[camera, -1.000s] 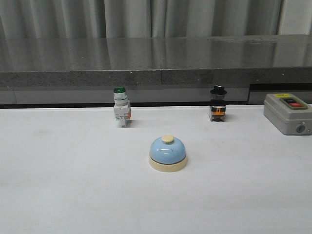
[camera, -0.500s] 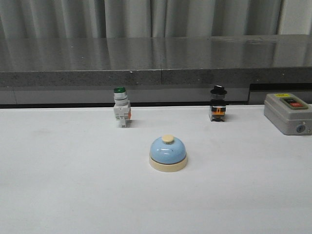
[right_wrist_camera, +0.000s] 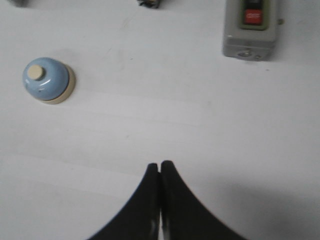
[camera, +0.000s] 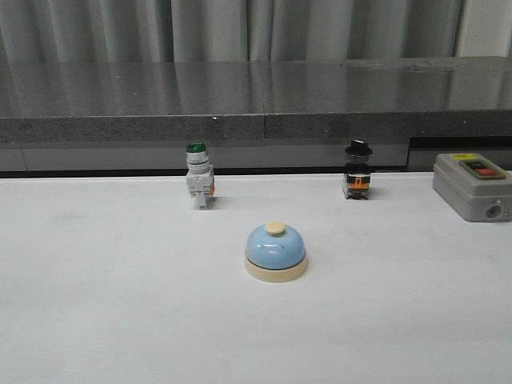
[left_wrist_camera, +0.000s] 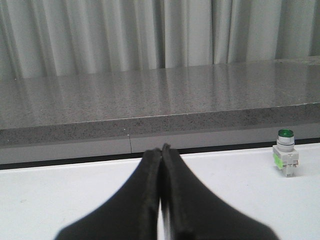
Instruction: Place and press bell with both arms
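Note:
The light-blue dome bell (camera: 275,252) with a cream base and cream button stands upright near the middle of the white table (camera: 120,304). It also shows in the right wrist view (right_wrist_camera: 48,80). Neither arm shows in the front view. My left gripper (left_wrist_camera: 161,148) is shut and empty, held low over the table and facing the grey counter. The bell does not show in the left wrist view. My right gripper (right_wrist_camera: 160,165) is shut and empty, above the table and well apart from the bell.
A green-capped white switch (camera: 199,178) and a black-knobbed switch (camera: 358,171) stand behind the bell. A grey box with a red button (camera: 473,186) sits at the far right, also in the right wrist view (right_wrist_camera: 251,27). A grey stone counter (camera: 256,104) runs along the back.

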`<action>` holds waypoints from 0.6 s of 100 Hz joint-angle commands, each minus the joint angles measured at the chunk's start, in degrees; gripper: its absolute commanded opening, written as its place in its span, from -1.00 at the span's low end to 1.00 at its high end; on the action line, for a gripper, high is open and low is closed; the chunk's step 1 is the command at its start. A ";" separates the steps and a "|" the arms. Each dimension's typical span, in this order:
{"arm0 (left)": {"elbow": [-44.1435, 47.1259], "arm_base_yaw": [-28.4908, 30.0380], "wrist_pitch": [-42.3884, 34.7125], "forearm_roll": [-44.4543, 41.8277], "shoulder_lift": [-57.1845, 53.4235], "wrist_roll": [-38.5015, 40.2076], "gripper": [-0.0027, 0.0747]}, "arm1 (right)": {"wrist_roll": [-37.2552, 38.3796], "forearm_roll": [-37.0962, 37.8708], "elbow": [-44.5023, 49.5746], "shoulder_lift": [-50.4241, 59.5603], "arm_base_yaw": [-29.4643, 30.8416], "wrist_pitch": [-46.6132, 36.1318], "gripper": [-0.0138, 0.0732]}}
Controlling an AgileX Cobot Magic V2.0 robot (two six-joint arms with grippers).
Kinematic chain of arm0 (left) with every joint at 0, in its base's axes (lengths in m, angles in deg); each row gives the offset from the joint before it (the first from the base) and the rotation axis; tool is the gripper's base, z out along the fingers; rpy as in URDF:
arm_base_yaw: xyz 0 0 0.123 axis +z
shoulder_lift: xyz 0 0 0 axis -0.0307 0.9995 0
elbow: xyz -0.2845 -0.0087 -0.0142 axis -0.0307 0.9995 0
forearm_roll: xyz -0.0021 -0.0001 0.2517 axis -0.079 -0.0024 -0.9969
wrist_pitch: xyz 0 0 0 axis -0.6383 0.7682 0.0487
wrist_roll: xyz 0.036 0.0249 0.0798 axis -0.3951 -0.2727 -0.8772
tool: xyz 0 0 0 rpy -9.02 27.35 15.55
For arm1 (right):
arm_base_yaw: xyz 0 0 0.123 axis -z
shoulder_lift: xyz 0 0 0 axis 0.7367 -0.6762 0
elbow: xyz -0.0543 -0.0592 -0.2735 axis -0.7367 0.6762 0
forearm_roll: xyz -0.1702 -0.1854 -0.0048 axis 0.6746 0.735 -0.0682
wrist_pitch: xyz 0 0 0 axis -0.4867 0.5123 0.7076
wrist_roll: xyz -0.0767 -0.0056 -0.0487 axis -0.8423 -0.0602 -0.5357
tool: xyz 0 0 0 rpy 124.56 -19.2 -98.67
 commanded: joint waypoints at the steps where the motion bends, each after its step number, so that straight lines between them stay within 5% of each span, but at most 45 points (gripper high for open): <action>1: 2.40 0.02 -4.62 0.36 -1.77 0.56 -0.98 | -0.80 -0.76 -3.83 -4.03 -3.21 -2.76 -0.82; 60: 2.40 0.02 -4.62 0.36 -1.77 0.56 -0.98 | -0.80 -0.80 -25.06 -36.82 -16.52 -3.26 -0.82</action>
